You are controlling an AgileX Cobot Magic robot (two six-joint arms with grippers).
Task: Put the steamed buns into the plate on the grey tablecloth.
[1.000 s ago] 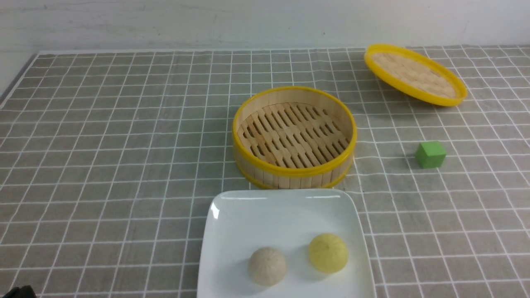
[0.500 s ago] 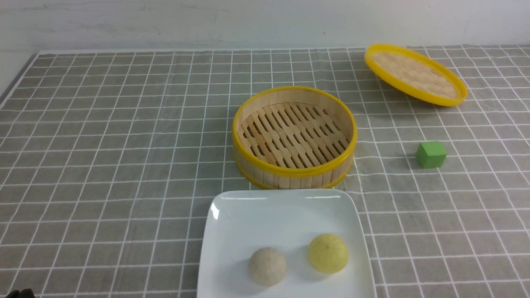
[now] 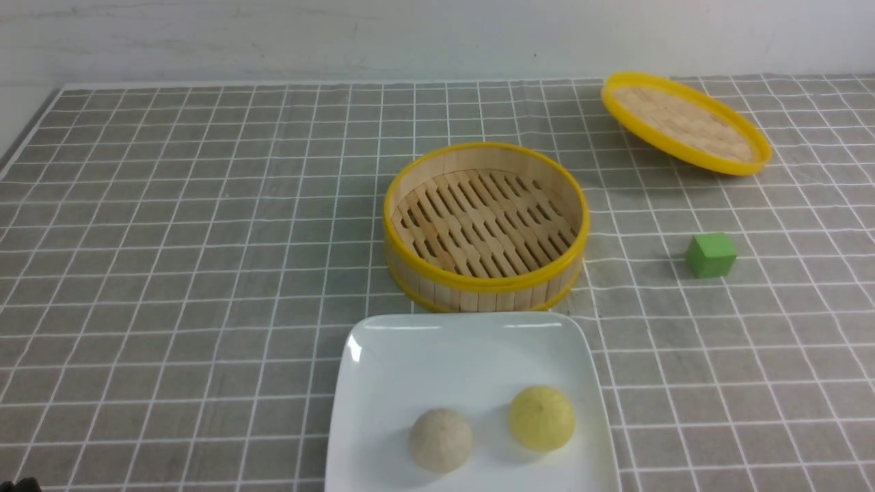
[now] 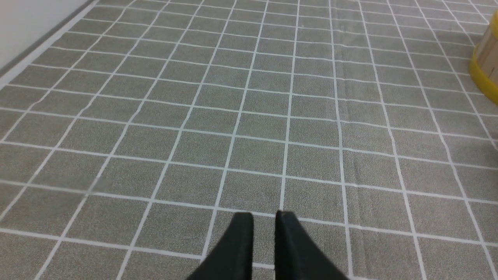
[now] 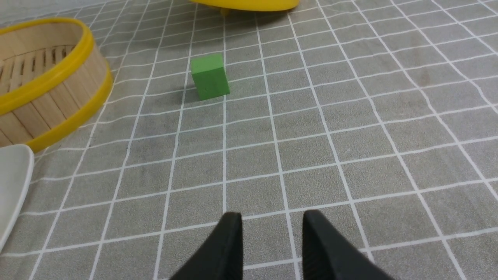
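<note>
Both steamed buns sit on the plate already, so task looks done imo.

Front view: off-white bun and pale yellow bun side by side, just apart, in the plate's near half. Plate = glossy white square w/ rounded corners, on the grey tablecloth covering the bench. Steamer basket just behind the plate, slatted wood w/ yellow rim, nothing inside. Woven lid far right, tilted. Green cube right of the basket. No arm visible here beyond a dark sliver at the bottom-left corner.

Left wrist view: left claw nearly pressed together, thin gap, holding nothing, over bare cloth. Basket edge at frame side; no buns or plate visible, so they're well apart from this claw.

Right wrist view: right claw slightly spread, holding nothing. Plate corner off to the side, cube ahead. Right arm prob nearer the plate, though the buns themselves aren't in this view.

Buns are round domes w/ pleated tops, no long axis, look soft; if a re-grasp were needed, approach angle shouldn't matter.
</note>
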